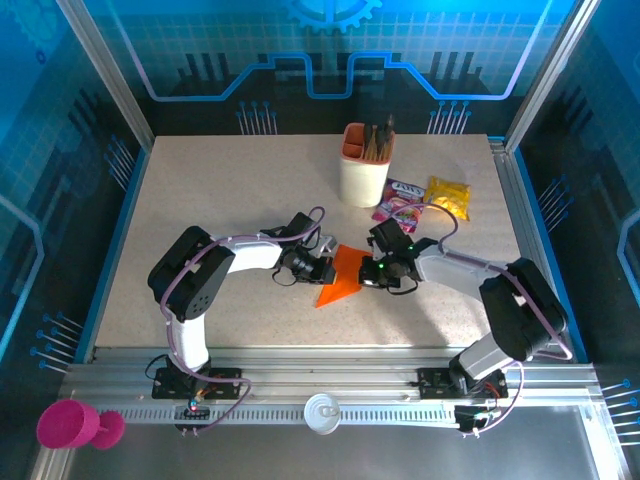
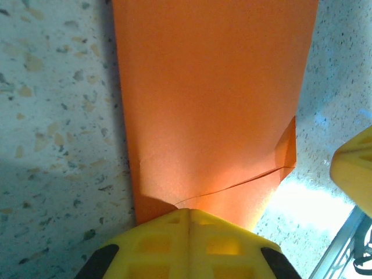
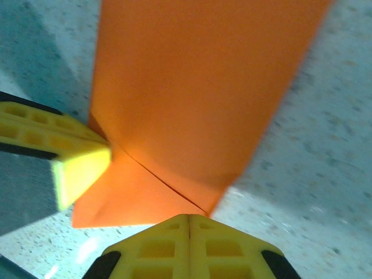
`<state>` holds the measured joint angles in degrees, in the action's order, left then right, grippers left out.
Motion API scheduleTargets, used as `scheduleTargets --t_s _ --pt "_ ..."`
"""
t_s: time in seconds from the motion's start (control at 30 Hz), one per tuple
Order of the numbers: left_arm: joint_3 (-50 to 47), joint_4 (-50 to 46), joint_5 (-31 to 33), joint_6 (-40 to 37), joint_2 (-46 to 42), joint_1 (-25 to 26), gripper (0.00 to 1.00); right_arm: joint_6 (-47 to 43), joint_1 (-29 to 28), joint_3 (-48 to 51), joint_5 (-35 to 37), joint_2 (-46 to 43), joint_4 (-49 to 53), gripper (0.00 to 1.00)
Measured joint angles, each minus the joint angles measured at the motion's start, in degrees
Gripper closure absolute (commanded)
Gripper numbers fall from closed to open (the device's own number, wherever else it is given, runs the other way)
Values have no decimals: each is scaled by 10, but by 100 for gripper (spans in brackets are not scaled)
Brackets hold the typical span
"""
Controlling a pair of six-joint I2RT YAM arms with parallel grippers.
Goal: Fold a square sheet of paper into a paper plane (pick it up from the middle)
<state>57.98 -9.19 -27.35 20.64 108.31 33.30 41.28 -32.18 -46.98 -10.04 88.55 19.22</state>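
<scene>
The square sheet of paper [image 1: 345, 275] is bright orange and lies at mid-table, creased into a tapered wedge like a rough paper plane, its point toward the near left. Layered flaps and a slanted crease show in the left wrist view [image 2: 215, 104] and the right wrist view [image 3: 197, 87]. My left gripper [image 1: 322, 268] [image 2: 189, 212] is shut, its tips on the paper's left end. My right gripper [image 1: 372, 272] [image 3: 190, 218] is shut too, its tips at the paper's right edge by a folded corner. The paper is between each pair of jaws.
A beige-and-orange pen cup [image 1: 363, 165] stands behind the paper. A pink packet [image 1: 400, 200] and a yellow packet [image 1: 447, 195] lie at the back right. A pink cup [image 1: 68, 425] and a white disc [image 1: 323, 412] rest on the near rail.
</scene>
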Motion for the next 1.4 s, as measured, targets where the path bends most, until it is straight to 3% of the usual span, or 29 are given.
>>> scheduleTargets --t_s 0.33,0.97,1.17,1.4 --pt "0 0 -1 0 1 0 100 0 -16 -21 -4 52 -11 100" --pt "0 1 -6 0 3 0 100 -4 7 41 5 25 -43 100" --pt "0 3 -10 0 4 0 100 -5 23 54 -5 16 -48 84" --pt "1 3 -10 0 4 0 100 -4 49 68 -14 -8 -39 80"
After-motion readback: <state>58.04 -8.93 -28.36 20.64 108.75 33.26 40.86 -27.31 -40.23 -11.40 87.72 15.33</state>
